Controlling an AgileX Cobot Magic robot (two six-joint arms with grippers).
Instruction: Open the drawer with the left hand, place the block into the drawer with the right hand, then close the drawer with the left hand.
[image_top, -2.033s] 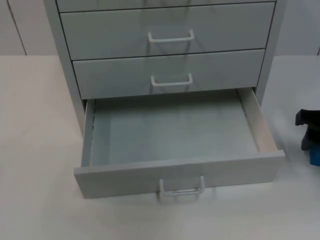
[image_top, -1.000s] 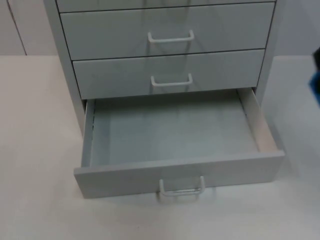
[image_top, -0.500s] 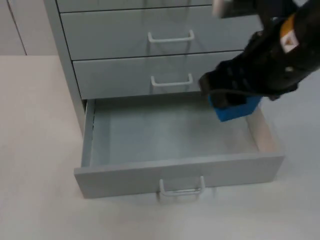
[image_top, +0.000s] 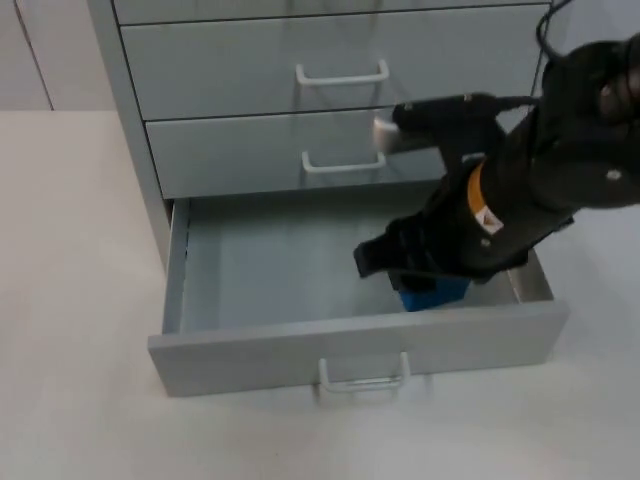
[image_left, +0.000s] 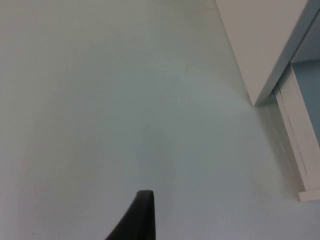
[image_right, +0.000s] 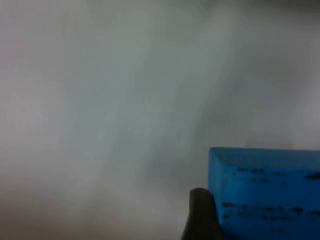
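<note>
So the bottom drawer (image_top: 340, 265) of the grey cabinet (image_top: 330, 70) is pulled out toward the near side, and the right arm reaches down into its right half. From the top view the right gripper (image_top: 420, 280) is low inside the drawer, clamped on the blue block (image_top: 432, 292), which peeks out under the black fingers just behind the drawer's front panel, near its right wall. Can't really tell from up there whether the block is touching the drawer floor or hanging just above it. The right wrist view helps a bit: the block (image_right: 265, 192) sits right against one black fingertip (image_right: 200, 215), with scuffed dark marks on its face and the pale grey drawer floor (image_right: 110, 110) behind it. The left wrist view looks somewhere else entirely, at the white table (image_left: 110, 100) and the cabinet's left side (image_left: 265, 45) with the drawer's side edge (image_left: 295, 140). One fingertip (image_left: 140, 217) of the left gripper is there above the table, but I can't tell how its claw is set.
</note>
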